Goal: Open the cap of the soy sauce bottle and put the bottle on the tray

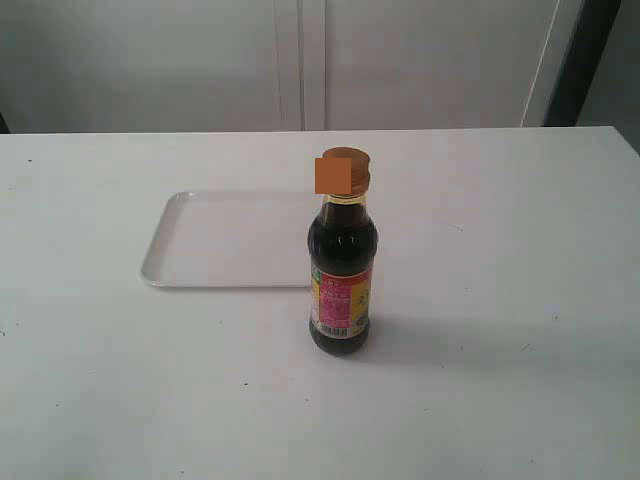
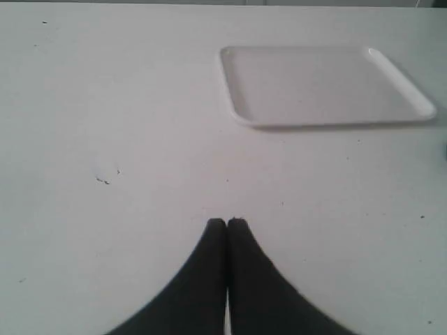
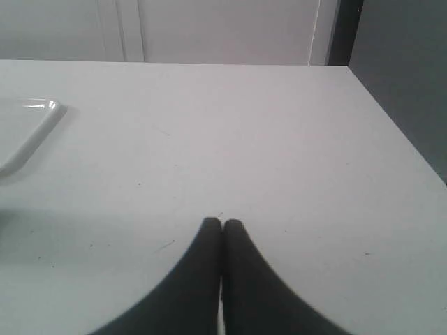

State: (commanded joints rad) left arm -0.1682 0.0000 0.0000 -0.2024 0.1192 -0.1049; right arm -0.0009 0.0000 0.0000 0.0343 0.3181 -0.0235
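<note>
The soy sauce bottle stands upright on the white table in the exterior view, dark liquid inside, pink-yellow-green label low on its front. Its orange-gold cap sits shut on the neck. The white tray lies flat behind and to the left of the bottle, with nothing on it; it also shows in the left wrist view as the tray. My left gripper is shut over bare table, well short of the tray. My right gripper is shut over bare table too. Neither arm shows in the exterior view.
A corner of the tray shows in the right wrist view. The table's right edge drops off beside the right gripper. Pale cabinet doors stand behind the table's far edge.
</note>
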